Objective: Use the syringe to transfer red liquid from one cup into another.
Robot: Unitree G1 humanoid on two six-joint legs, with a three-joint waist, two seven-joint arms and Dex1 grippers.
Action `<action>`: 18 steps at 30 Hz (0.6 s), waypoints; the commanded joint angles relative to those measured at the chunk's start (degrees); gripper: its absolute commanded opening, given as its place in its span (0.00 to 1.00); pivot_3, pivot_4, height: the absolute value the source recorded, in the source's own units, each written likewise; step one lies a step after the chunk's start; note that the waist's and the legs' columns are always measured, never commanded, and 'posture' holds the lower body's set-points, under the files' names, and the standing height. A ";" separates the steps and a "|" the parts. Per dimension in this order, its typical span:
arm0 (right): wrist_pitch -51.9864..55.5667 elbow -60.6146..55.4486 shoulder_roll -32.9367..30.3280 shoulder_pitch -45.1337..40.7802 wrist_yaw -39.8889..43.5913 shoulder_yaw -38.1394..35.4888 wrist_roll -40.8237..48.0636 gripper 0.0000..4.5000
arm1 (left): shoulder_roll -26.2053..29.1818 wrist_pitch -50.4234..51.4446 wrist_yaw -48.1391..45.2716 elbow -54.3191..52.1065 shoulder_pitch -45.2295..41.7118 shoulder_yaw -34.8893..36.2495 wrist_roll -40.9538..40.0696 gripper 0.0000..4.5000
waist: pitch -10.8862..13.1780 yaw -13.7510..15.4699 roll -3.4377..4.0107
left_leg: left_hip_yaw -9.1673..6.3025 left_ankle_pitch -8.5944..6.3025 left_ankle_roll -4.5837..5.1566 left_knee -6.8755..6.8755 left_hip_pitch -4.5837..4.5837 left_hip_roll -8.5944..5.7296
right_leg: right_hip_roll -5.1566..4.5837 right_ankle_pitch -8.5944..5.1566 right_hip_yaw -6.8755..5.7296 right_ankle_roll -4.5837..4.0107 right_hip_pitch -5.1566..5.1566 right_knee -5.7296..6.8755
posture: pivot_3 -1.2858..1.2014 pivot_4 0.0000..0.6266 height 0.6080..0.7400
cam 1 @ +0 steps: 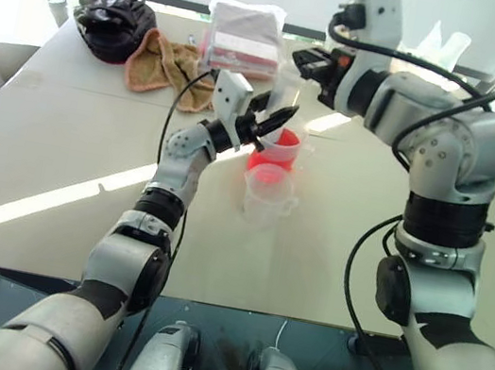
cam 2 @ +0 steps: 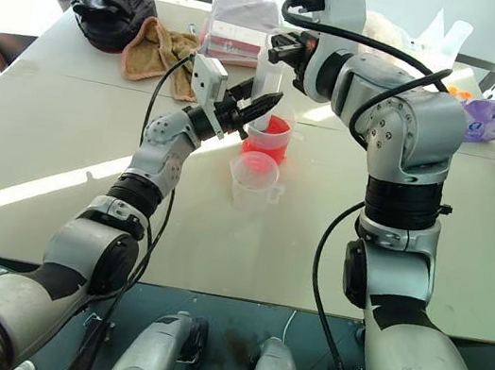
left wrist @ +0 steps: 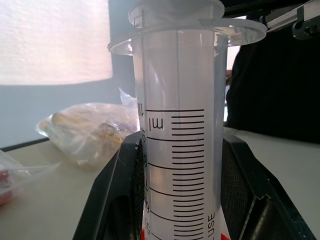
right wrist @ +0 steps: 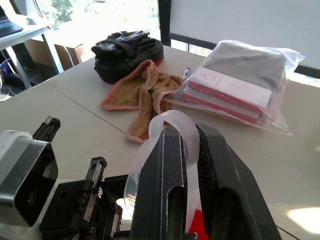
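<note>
The clear syringe (left wrist: 177, 75) stands upright over the larger cup (cam 1: 283, 145), which holds red liquid (cam 2: 268, 138). My left gripper (cam 1: 275, 121) is shut on the syringe's marked barrel, with a black finger (left wrist: 117, 195) on each side of it. Above it, my right gripper (cam 2: 283, 49) is shut on the syringe's clear plunger top (right wrist: 172, 122). The smaller cup (cam 1: 268, 193) stands just in front of the larger one, nearer to me. The syringe's lower end reaches below my left gripper, down into the larger cup.
At the back of the table (cam 1: 60, 162) lie a brown towel (cam 1: 163, 65), a black bag (cam 1: 113, 22) and a plastic bag of boxes (cam 1: 245, 36). A purple packet (cam 2: 483, 119) sits far right.
</note>
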 commanded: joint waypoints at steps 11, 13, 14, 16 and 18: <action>-7.25 -5.49 -1.61 -4.61 -2.91 -7.33 -0.32 0.01 | -0.43 0.06 -2.28 -0.68 1.38 -1.89 0.78 0.31 | 0.00 0.00 0.00 | 0.00 0.00 0.00 0.00 0.00 0.00 | 0.00 0.00 0.00 0.00 0.00 0.00 | 0.52 0.24 1.00; -7.12 -5.68 -1.61 -4.62 -3.13 -7.42 -0.29 0.01 | -0.40 0.20 -2.53 -0.83 1.61 -2.03 0.79 0.31 | 0.00 0.00 0.00 | 0.00 0.00 0.00 0.00 0.00 0.00 | 0.00 0.00 0.00 0.00 0.00 0.00 | 0.52 0.24 1.00; -7.04 -5.72 -1.67 -4.66 -3.24 -7.49 -0.22 0.01 | -0.41 0.26 -2.62 -0.88 1.70 -2.09 0.81 0.31 | 0.00 0.00 0.00 | 0.00 0.00 0.00 0.00 0.00 0.00 | 0.00 0.00 0.00 0.00 0.00 0.00 | 0.52 0.24 1.00; -6.92 -5.76 -1.85 -4.78 -3.38 -7.50 -0.06 0.01 | -0.41 0.31 -2.74 -0.92 1.80 -2.18 0.83 0.31 | 0.00 0.00 0.00 | 0.00 0.00 0.00 0.00 0.00 0.00 | 0.00 0.00 0.00 0.00 0.00 0.00 | 0.52 0.24 1.00; -6.77 -5.78 -2.09 -4.85 -3.50 -7.47 0.02 0.01 | -0.48 0.41 -2.90 -0.91 1.93 -2.32 0.90 0.31 | 0.00 0.00 0.00 | 0.00 0.00 0.00 0.00 0.00 0.00 | 0.00 0.00 0.00 0.00 0.00 0.00 | 0.52 0.24 1.00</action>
